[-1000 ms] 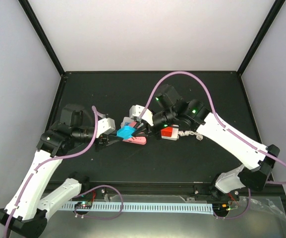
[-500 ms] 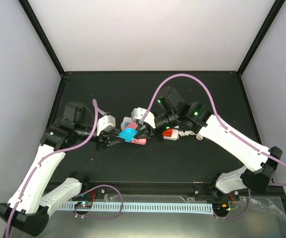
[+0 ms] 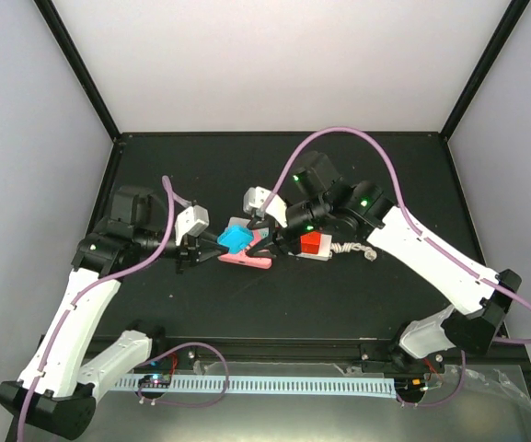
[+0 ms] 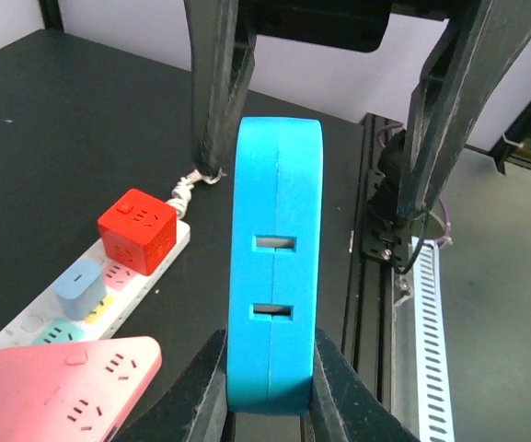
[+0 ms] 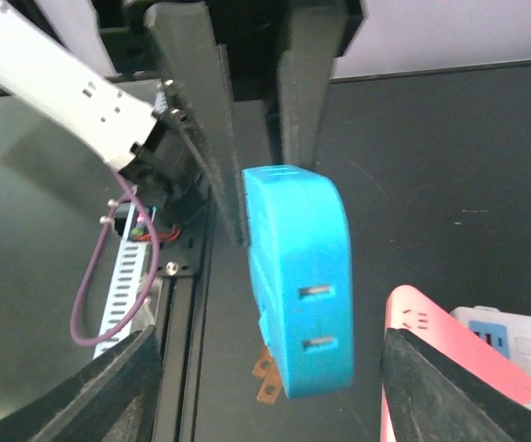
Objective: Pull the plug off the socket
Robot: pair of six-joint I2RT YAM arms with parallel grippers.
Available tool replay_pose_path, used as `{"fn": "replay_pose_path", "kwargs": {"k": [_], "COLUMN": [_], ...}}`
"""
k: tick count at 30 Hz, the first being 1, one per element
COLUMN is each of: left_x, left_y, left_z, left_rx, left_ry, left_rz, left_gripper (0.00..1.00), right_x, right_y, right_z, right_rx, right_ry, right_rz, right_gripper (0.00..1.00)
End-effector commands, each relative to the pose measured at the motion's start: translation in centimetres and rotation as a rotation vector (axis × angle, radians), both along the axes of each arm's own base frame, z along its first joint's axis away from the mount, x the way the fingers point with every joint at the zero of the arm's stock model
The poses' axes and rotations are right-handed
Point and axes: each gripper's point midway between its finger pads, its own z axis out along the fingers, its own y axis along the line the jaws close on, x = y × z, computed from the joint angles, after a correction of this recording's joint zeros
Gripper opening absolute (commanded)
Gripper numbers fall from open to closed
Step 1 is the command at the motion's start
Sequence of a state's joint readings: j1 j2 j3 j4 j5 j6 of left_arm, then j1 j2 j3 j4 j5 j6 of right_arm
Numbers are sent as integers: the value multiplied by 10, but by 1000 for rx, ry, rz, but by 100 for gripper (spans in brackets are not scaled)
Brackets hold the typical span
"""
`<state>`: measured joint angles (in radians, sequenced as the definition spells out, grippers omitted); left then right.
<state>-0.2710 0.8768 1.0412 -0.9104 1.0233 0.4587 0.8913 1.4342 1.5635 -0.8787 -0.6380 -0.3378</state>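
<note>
— Checking the left gripper (image 4: 272, 391) first. Closed on anything?
— Pinched tight on the blue plug (image 4: 274, 249), held upright above the table (image 4: 81, 110), prongs bare.
— And the right gripper (image 3: 267, 238)?
— Spread wide, gripping nothing, just beside that plug.
— Found the socket (image 4: 35, 318)?
— Lying flat midway between near and far edges, with a pink plug (image 4: 67, 378) and a red cube (image 4: 136, 230) on it.

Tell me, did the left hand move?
Yes. The left hand, holding the blue plug, has shifted slightly toward the back-left, away from the red cube.
</note>
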Motion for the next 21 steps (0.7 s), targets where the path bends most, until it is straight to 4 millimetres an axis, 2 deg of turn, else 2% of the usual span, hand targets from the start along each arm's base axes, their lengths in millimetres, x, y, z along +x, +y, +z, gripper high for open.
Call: {"fn": "replay_pose_path", "kwargs": {"k": [1,7,10,14,17,21], "left_x": [10,10,28,53,58,58], "left_y": [4,2,10,26,30,27], "left_z": [24,32,37,51,59,58], "left_rx": [-48,-69,-36,-44,-36,-37], "left_ry": [-33,-14,-76,-174,-196,-175], "left_rz": [52,30,149,353,387,369], "left_gripper": [1,1,2,1,2,1], "right_x": [19,30,30,17,9,-2], "right_y": [-3,-7,-8,-8,-7,-1], "right_z": [17,17,18,27,27,23], "right_rx": [19,-14,-19,23,32,54], "right_ry": [-13,-59,-5,140,234,360], "right_rz": [-72,-127,-147,-108,-74,-20], "right_gripper": [71,74,74,75,80,87]}}
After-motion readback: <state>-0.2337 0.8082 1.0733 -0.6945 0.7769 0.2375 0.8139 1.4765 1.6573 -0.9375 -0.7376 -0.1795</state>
